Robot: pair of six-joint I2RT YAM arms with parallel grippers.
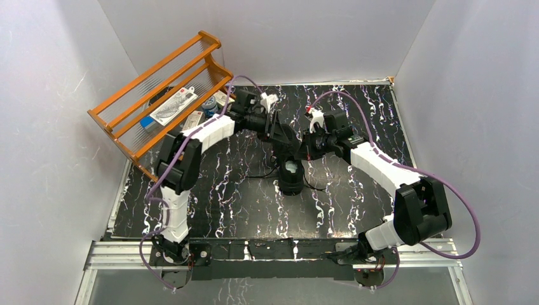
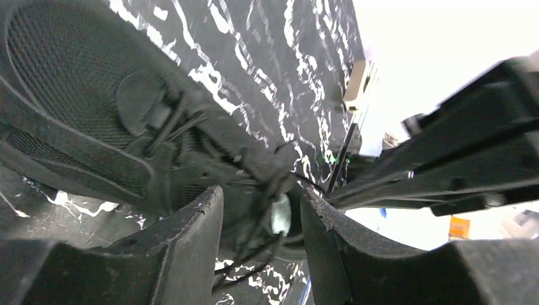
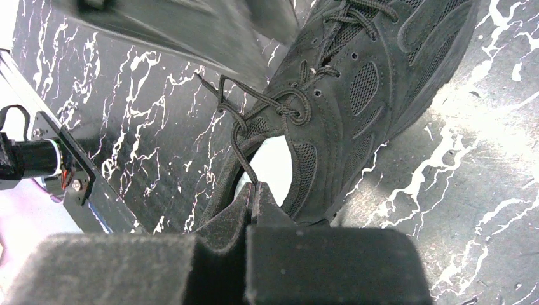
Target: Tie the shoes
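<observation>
One of the shoes (image 1: 292,182), an all-black sneaker with a pale insole (image 1: 291,168), lies mid-table. My right gripper (image 1: 307,150) hovers just above its opening. In the right wrist view the right gripper (image 3: 254,189) is shut, and a thin black lace (image 3: 238,143) runs from the top eyelets of the shoe (image 3: 356,95) into its tips. My left gripper (image 1: 284,141) is over the far end of the shoe. In the left wrist view the left gripper (image 2: 262,216) is open, with loose laces (image 2: 254,244) hanging between its fingers (image 2: 191,241), untouched, near the shoe (image 2: 76,82).
An orange slatted rack (image 1: 165,89) holding small packets stands at the back left, against the white wall. The black marbled table (image 1: 241,197) is walled in white on three sides. The right arm (image 2: 457,146) crosses close to the left gripper.
</observation>
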